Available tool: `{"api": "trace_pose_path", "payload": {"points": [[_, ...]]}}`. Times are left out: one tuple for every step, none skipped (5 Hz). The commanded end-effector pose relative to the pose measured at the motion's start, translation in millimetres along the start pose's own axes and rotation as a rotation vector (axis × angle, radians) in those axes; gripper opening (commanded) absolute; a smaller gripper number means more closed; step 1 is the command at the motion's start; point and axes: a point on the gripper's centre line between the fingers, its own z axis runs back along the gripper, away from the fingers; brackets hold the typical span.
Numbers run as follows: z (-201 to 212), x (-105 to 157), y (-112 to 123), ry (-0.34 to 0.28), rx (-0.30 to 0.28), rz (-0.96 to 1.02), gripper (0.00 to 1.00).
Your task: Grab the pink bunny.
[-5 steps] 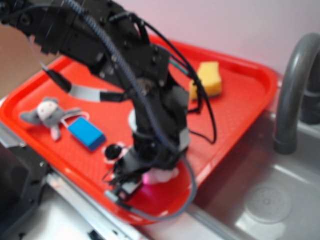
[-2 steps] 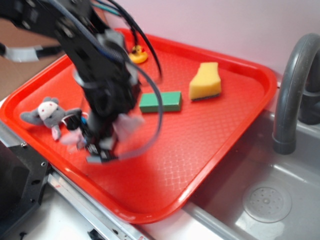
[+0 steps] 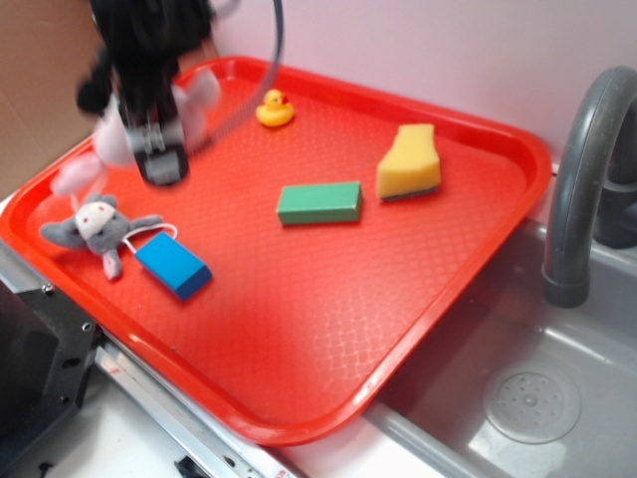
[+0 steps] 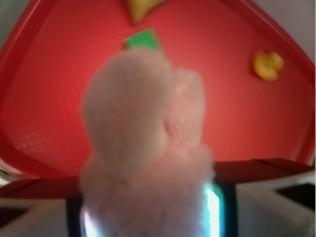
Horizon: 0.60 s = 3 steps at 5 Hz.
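My gripper (image 3: 159, 149) is shut on the pink bunny (image 3: 95, 159) and holds it in the air above the left part of the red tray (image 3: 328, 289). In the exterior view the bunny is a pale pink blur sticking out on both sides of the black gripper. In the wrist view the bunny (image 4: 143, 148) fills the middle, clamped between the jaws at the bottom, with the tray far below.
On the tray lie a grey plush animal (image 3: 98, 227), a blue block (image 3: 172, 265), a green block (image 3: 319, 202), a yellow sponge (image 3: 409, 161) and a yellow duck (image 3: 274, 108). A grey faucet (image 3: 580, 179) and sink (image 3: 518, 398) are at the right.
My gripper has taken the bunny from the tray's front edge, lifted it, and carried it left and back over the tray's left part.
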Motion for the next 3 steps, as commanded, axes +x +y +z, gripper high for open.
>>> {"api": "trace_pose_path", "payload": {"points": [[72.1, -20.5, -14.4, -0.162, -0.120, 0.512, 0.00], [73.7, -20.0, -15.5, -0.213, -0.079, 0.577, 0.00], [65.4, -11.1, -11.2, -0.166, -0.077, 0.541, 0.00]]}}
